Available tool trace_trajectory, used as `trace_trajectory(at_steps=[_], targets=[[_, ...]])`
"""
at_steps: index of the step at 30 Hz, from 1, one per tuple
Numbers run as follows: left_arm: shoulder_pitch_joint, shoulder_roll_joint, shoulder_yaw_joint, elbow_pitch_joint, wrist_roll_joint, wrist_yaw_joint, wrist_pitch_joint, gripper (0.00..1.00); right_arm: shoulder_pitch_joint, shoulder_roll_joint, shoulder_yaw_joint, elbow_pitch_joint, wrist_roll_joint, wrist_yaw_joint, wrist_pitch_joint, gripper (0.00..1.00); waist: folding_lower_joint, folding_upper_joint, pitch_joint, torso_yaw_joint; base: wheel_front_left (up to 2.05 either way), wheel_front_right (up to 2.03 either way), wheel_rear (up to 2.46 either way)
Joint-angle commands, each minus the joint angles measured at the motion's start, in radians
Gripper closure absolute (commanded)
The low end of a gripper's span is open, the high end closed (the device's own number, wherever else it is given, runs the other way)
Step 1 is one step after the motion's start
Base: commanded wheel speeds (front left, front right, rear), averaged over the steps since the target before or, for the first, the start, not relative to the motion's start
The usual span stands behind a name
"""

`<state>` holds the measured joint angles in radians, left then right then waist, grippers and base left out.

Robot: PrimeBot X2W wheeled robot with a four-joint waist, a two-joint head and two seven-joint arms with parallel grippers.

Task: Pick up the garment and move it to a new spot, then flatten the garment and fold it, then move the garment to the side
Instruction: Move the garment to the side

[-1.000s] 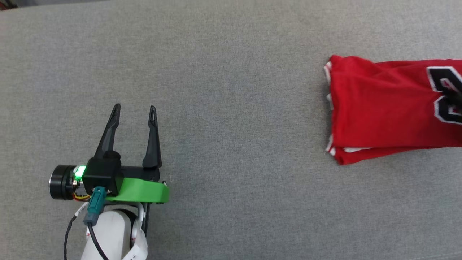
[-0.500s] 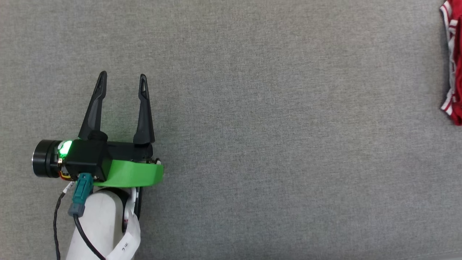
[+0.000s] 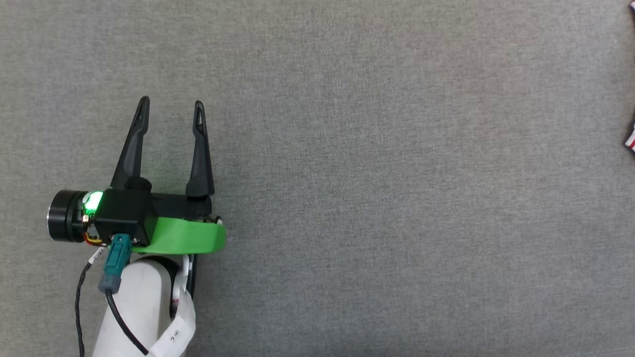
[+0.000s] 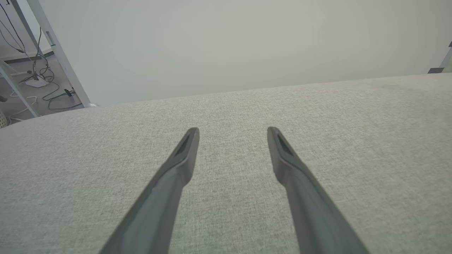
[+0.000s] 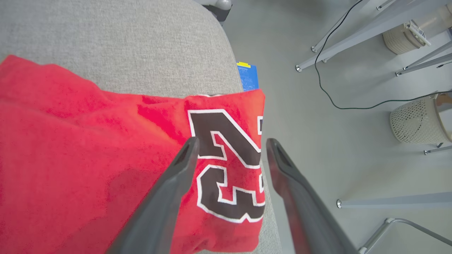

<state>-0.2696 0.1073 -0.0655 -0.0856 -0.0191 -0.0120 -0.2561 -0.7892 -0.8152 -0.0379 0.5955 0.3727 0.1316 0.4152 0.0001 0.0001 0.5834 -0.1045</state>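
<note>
On grey cushion, red garment (numerals up), right gripper spread over it, left gripper spread

Garment red, numerals black outlined white; surface grey; left claw black.

One garment, bearing two numerals. One worktop. Two claws, the left claw and the right claw, each with two fingers. Two baskets. One blue item. Several black cables.
</note>
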Motion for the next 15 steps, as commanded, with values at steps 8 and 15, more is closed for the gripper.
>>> trace_trajectory(at_steps=[8, 15], targets=[[0.068, -0.011, 0.001, 0.034, -0.02, 0.016, -0.006, 0.0, 0.024, 0.075, -0.072, -0.072, -0.116, -0.001, -0.289, 0.0, -0.0001, -0.0001, -0.172, 0.032, 0.0, 0.0, 0.0], [0.134, -0.022, 0.016, 0.056, -0.038, 0.023, -0.006, 0.0, 0.103, 0.216, -0.112, -0.238, -0.224, -0.001, -0.543, 0.0, -0.0001, -0.0001, -0.275, 0.065, 0.0, 0.0, 0.0]])
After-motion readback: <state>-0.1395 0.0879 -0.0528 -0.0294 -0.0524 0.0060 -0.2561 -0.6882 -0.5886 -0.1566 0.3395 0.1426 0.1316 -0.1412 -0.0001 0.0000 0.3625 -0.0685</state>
